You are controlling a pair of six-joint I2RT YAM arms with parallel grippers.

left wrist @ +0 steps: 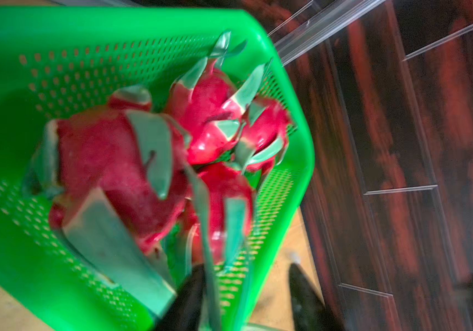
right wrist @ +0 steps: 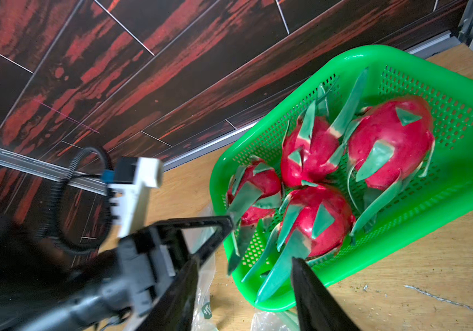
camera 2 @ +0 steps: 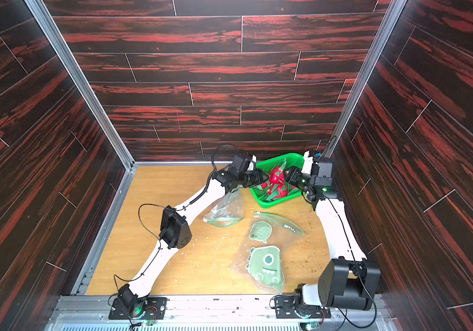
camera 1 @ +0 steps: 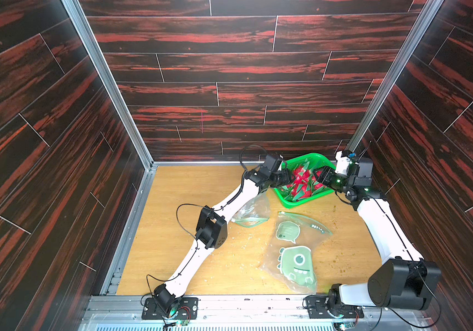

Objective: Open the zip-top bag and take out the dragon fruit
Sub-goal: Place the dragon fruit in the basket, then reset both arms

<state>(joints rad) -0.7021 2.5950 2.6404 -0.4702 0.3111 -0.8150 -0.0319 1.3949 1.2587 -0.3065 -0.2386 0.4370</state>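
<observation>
We stretch both arms from the near edge of the bench (camera 1: 189, 183) toward its far right corner. Our left gripper (camera 1: 290, 180) and right gripper (camera 1: 318, 177) face each other, jaws apart and empty.

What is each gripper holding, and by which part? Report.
Nothing: left gripper and right gripper both stand open by the basket, where the dragon fruit lie.

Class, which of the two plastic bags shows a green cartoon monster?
The flat bag nearer the front edge; the crumpled bag beside the basket shows none.

White arms (camera 1: 185, 269), seemingly black fingers (left wrist: 304, 301).
</observation>
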